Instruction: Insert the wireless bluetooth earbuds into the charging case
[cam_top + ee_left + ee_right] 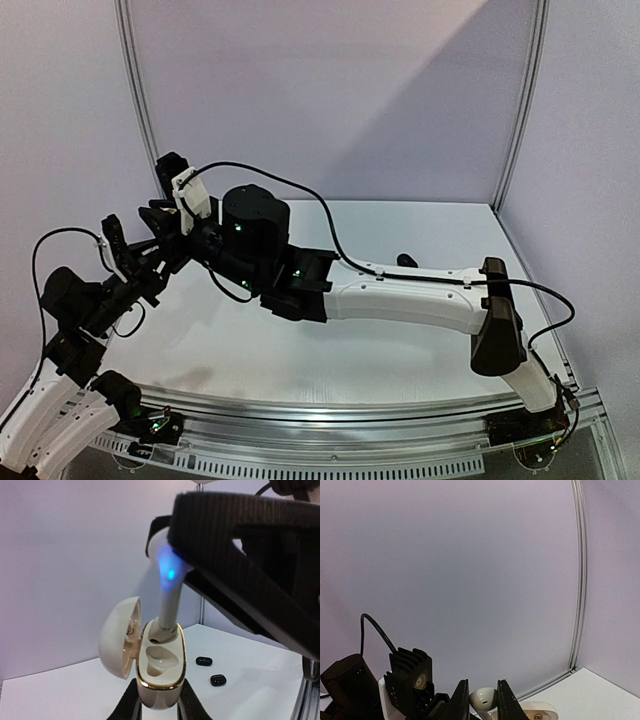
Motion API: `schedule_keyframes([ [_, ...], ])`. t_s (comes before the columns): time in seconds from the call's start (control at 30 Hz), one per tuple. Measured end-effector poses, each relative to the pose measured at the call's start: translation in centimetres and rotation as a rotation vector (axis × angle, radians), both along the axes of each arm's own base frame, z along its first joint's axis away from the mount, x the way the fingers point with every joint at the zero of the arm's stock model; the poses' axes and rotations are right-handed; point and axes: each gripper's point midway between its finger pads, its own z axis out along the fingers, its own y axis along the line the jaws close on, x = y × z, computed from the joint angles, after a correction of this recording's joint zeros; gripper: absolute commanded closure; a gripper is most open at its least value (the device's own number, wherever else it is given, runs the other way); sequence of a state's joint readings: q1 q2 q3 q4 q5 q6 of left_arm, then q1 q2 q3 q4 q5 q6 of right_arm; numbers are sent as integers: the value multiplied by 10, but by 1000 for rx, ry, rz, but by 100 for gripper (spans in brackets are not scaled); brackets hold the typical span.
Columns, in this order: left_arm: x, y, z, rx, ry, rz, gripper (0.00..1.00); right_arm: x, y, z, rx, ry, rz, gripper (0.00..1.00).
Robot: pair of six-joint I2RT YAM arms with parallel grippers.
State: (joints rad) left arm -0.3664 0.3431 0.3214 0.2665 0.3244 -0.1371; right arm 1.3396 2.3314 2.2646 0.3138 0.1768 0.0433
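Observation:
My left gripper (160,702) is shut on the lower body of a cream charging case (161,672) with a gold rim, held upright with its lid (120,637) swung open to the left. A white earbud (169,587) glows blue. Its stem tip sits in the case's far slot, and the near slot is empty. My right gripper (481,694) is shut on the head of that earbud (484,701), coming down from above the case. In the top view the two grippers (150,250) (178,228) meet at the table's far left, and the case is hidden among them.
Two black earbuds (203,661) (218,680) lie on the white table to the right of the case. A small dark object (406,260) lies mid-table behind the right forearm. The enclosure's walls stand close behind and left of the grippers.

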Motion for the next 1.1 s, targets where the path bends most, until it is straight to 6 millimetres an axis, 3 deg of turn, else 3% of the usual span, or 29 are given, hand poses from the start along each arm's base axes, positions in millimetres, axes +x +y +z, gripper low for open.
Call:
schedule_keyframes([
  [0.3, -2, 1, 4, -8, -14, 0, 100, 1, 1, -3, -8, 2, -2, 100],
  [0.57, -4, 1, 5, -9, -18, -1, 100, 6, 6, -21, -44, 6, -12, 100],
  [1.1, -3, 1, 1, -7, -1, -1, 100, 9, 2, -24, -67, -23, -43, 100],
])
